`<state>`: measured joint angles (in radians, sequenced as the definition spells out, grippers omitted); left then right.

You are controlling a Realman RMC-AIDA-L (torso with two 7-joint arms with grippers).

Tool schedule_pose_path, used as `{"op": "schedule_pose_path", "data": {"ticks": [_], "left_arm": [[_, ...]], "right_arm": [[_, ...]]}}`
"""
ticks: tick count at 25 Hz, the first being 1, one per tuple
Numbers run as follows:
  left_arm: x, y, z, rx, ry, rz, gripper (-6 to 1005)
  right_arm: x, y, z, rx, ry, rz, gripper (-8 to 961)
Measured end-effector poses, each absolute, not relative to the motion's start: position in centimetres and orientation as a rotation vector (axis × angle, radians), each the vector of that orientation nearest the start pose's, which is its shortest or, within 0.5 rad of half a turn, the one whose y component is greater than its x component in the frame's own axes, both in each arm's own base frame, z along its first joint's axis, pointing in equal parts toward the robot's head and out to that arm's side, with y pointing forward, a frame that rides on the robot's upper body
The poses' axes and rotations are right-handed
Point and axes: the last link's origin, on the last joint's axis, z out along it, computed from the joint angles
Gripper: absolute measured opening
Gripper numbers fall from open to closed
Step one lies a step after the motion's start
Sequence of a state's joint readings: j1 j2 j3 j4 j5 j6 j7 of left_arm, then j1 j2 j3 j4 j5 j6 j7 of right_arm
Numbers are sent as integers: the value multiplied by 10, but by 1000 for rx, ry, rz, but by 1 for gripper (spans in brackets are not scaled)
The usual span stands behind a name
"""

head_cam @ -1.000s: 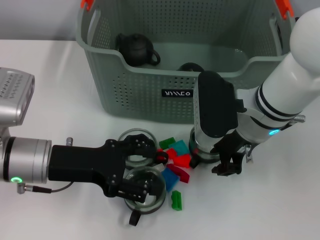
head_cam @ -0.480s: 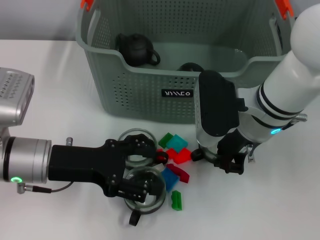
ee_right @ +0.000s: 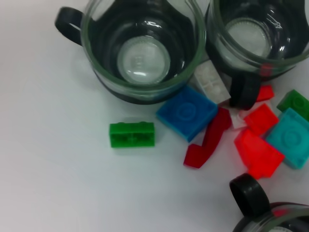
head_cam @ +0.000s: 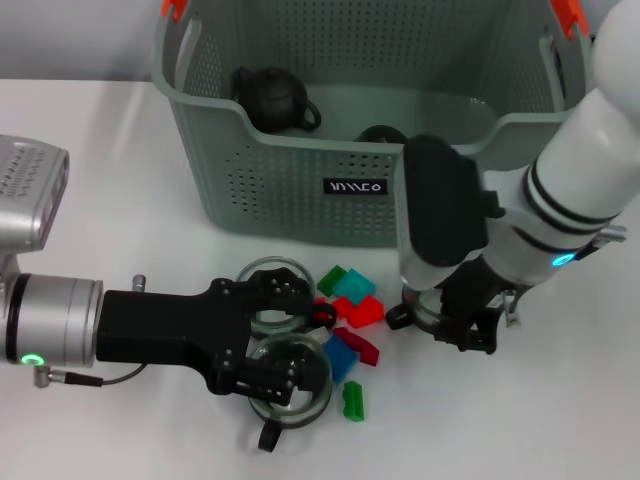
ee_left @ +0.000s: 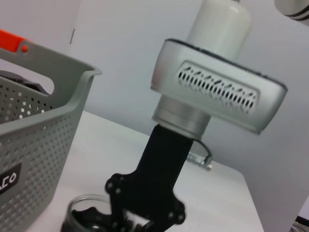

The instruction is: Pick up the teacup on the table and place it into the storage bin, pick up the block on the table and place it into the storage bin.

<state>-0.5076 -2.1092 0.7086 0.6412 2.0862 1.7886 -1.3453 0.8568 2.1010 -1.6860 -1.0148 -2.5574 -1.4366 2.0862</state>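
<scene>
Teacup step in hand. Right gripper point(head_cam: 462, 322) clamping on teacup point(head_cam: 425, 308), low on bench point(head_cam: 100, 180), storage bin point(head_cam: 300, 190) just beyond. Next: lifting over rim. Left gripper point(head_cam: 268, 340) straddling two glass cups point(head_cam: 290, 375), fully open. Blocks point(head_cam: 355, 310) lying between grippers.

Three glass teacups stand on the table: one point(ee_right: 144, 53), a second point(ee_right: 258, 36) beside it, and a third point(ee_right: 270, 217) only partly seen. Around them lie nine blocks in all: two green, two blue-toned, four red and one white point(ee_right: 211, 81). One storage bin point(head_cam: 300, 180) holds two dark pots.
</scene>
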Motion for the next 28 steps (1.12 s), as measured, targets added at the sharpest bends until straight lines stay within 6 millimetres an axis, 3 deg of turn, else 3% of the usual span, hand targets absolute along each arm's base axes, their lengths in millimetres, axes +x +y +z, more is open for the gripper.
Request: {"op": "schedule_pose_path", "data": {"ticks": [10, 15, 17, 18, 23, 28], "left_arm": [[-251, 284, -20, -2996, -589, -813, 951], [-250, 285, -19, -2997, -571, -809, 951], [-249, 286, -18, -3000, -563, -808, 951], [-249, 286, -18, -3001, -560, -807, 951], [-247, 287, -16, -3010, -546, -811, 951], [-246, 288, -16, -3015, -540, -814, 951]], "right_arm": [[107, 349, -13, -3042, 54, -713, 53], [73, 347, 28, -3104, 28, -390, 53], [60, 354, 48, -3060, 1, -188, 53], [60, 354, 48, -3060, 1, -188, 53], [52, 387, 68, -2857, 54, 78, 53], [60, 434, 77, -2588, 291, 208, 52]]}}
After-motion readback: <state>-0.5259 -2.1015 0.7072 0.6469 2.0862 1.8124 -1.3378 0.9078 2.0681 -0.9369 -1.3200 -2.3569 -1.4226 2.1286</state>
